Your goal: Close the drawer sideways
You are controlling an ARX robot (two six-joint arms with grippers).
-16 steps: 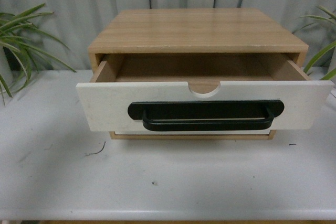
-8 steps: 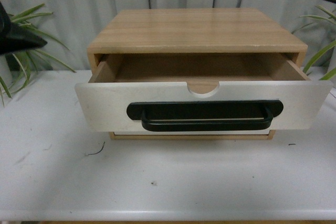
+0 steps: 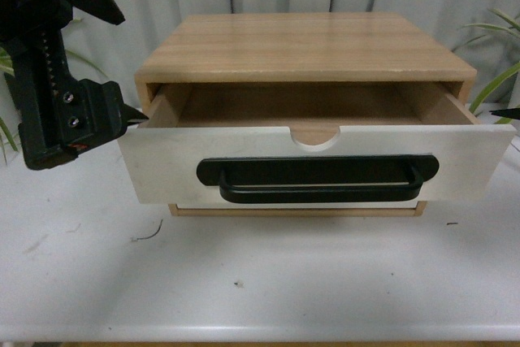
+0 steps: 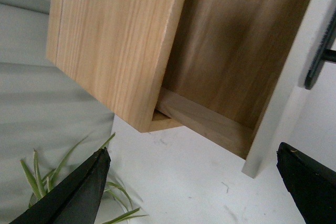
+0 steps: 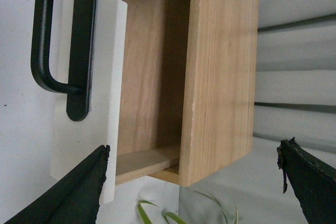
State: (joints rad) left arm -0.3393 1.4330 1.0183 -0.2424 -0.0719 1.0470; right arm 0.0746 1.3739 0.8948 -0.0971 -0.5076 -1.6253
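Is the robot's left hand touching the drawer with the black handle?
Apart. The left wrist view shows the left hand open, both fingertips clear of the drawer, with bare table showing between them.

The wooden cabinet (image 4: 115,40) is seen from above. The drawer (image 4: 231,51) stands pulled out of the cabinet, its wood side wall bared between the cabinet's front edge and the white front panel (image 4: 291,93). A black handle (image 4: 321,51) sits on the panel's face away from the cabinet. Off the cabinet's side hovers the left gripper (image 4: 191,153), its black fingers (image 4: 79,195) spread wide and touching nothing. One finger is alongside the cabinet body, the other out past the panel. The cabinet rests on a white table (image 4: 178,182). Green plant leaves (image 4: 44,182) show beside it against a grey backdrop (image 4: 47,108).
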